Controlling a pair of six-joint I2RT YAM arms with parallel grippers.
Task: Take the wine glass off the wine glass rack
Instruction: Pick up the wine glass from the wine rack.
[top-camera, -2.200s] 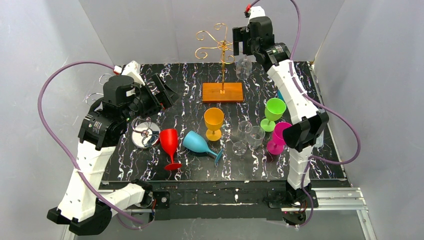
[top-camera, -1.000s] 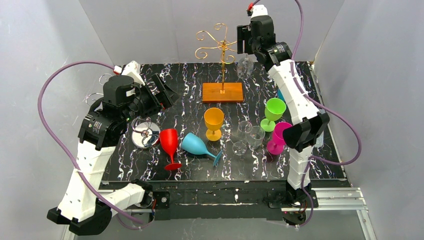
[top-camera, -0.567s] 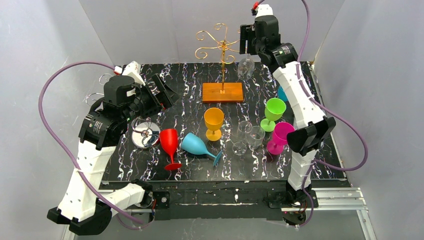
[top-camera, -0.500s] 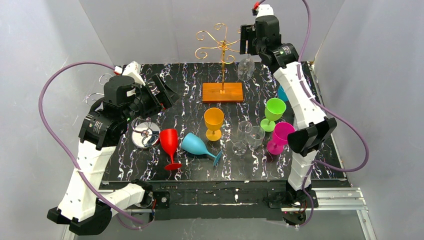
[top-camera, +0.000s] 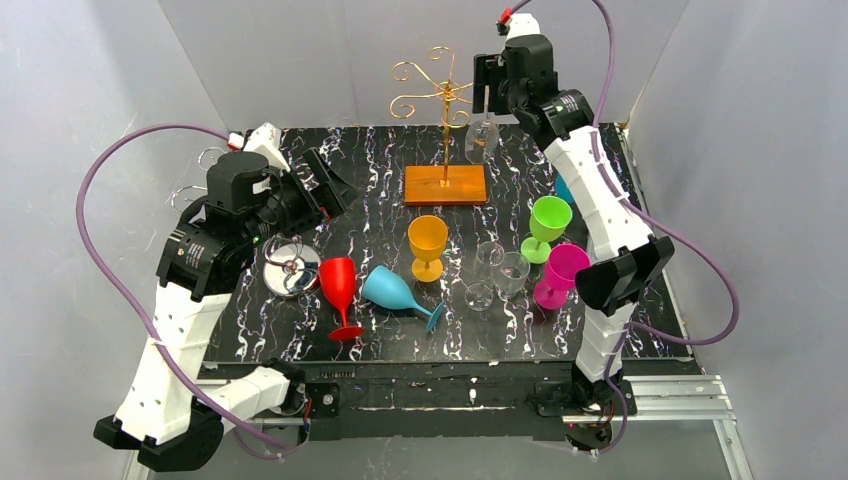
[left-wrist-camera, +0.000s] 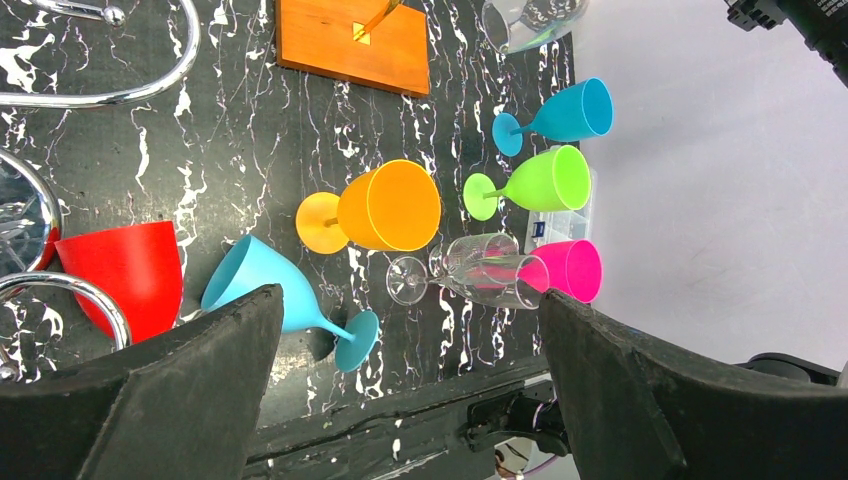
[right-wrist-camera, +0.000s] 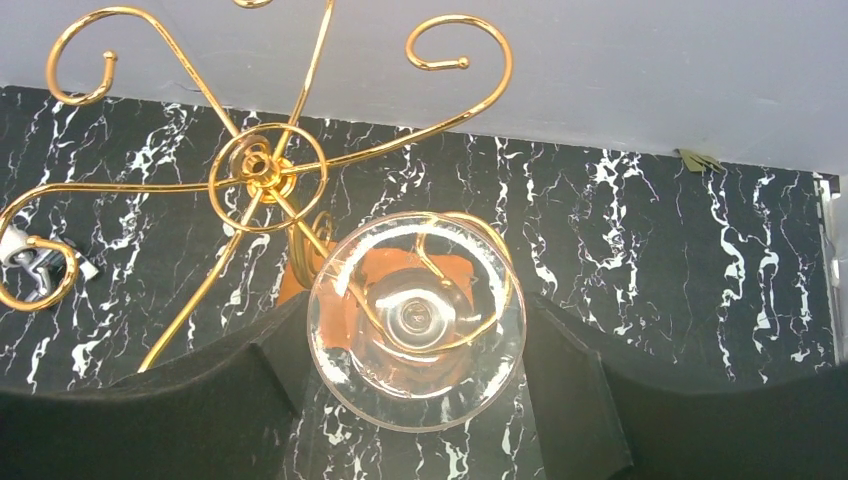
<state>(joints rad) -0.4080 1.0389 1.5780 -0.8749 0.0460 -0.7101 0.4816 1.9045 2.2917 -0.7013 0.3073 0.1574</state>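
A clear wine glass (top-camera: 480, 139) hangs upside down from a curled arm of the gold wine glass rack (top-camera: 440, 92) at the back of the table. The rack stands on an orange wooden base (top-camera: 446, 185). My right gripper (top-camera: 487, 98) is up at the rack. In the right wrist view the wine glass (right-wrist-camera: 416, 320) sits between both fingers and touches each, and my right gripper (right-wrist-camera: 416, 335) is shut on it. A gold hook still shows through the glass. My left gripper (top-camera: 335, 185) hovers over the table's left side, and in its own view the left gripper (left-wrist-camera: 410, 390) is wide open with nothing in it.
On the marble-patterned table stand an orange goblet (top-camera: 427, 241), a green one (top-camera: 548, 223) and a pink one (top-camera: 558, 275). A light-blue goblet (top-camera: 395, 288) and a red one lie on their sides. Clear glasses (top-camera: 498, 272) cluster near the pink one. A chrome rack (top-camera: 290, 268) stands at the left.
My right arm has shifted slightly at the rack, and the hanging glass now sits a little further left, nearer the rack's post. The left arm has not moved.
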